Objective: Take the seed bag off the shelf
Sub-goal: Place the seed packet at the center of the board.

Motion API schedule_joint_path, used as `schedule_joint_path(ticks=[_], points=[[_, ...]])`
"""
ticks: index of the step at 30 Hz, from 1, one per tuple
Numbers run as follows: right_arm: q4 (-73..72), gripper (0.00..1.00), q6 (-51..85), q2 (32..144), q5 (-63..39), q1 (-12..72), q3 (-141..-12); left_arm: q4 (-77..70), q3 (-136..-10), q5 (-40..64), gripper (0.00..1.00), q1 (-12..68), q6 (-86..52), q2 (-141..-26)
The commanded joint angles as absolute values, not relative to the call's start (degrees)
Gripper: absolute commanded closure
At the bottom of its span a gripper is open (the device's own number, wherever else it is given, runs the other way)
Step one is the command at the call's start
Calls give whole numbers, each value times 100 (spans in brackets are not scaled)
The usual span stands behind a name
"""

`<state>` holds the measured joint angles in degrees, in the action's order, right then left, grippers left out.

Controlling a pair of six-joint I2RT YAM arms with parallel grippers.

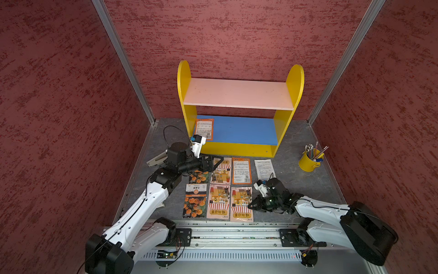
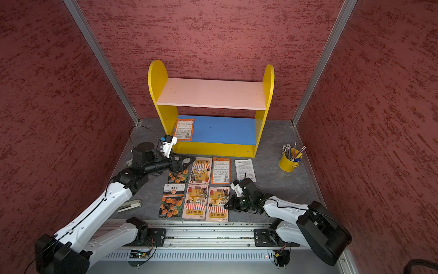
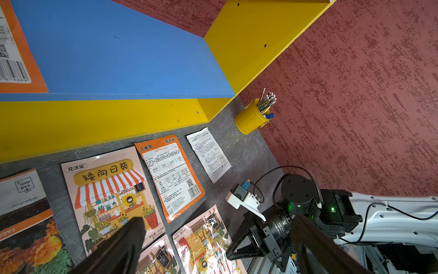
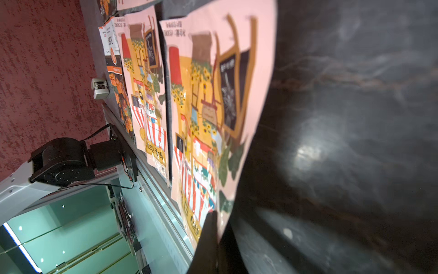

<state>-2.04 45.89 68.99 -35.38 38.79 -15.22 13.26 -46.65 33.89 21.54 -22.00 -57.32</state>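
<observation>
The shelf (image 1: 239,93) (image 2: 211,93) stands against the back wall, and its pink upper board is bare. One orange seed bag (image 1: 204,129) (image 2: 184,129) lies flat at the left end of the blue lower board (image 3: 118,59); the left wrist view catches its corner (image 3: 14,47). My left gripper (image 1: 214,163) (image 2: 187,161) (image 3: 218,227) is open and holds nothing, hovering well above the table just in front of the shelf, in front of that bag. My right gripper (image 1: 251,206) (image 2: 226,206) (image 4: 213,227) is shut, its tip at the right edge of a sunflower bag (image 4: 203,95) lying on the table.
Several seed bags (image 1: 221,170) lie in rows on the grey table in front of the shelf. A yellow cup of pencils (image 1: 310,161) (image 3: 251,116) stands at the right. A stapler (image 2: 129,206) lies at the left by my left arm. Red walls close in on three sides.
</observation>
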Motion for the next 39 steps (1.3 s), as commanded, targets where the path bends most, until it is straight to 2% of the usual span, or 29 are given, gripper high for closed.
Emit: schedule_joint_path(ticks=[1,23,25,30,31,33,37,39], points=[[-211,100,4318,7022,-3460,3860,-1686,1274,-4560,3305,0,2134,-2101,-5666],[154,99,4080,7253,-2916,3840,-2003,1125,-4344,3288,0,2127,-2119,-5642],[242,94,4063,7217,-2874,3841,-2014,1102,-4333,3289,0,2125,-2131,-5634],[674,90,3931,7005,-2634,3838,-2056,1090,-4330,3289,0,2128,-2128,-5637],[740,87,3916,6952,-2600,3841,-2057,1097,-4333,3294,0,2127,-2131,-5633],[887,73,3863,6854,-2504,3836,-2052,1090,-4317,3297,0,2128,-2131,-5633],[1219,65,3771,6670,-2290,3824,-2092,1081,-4319,3304,0,2128,-2136,-5650],[1411,65,3719,6541,-2203,3816,-2114,1090,-4324,3296,0,2127,-2151,-5643]])
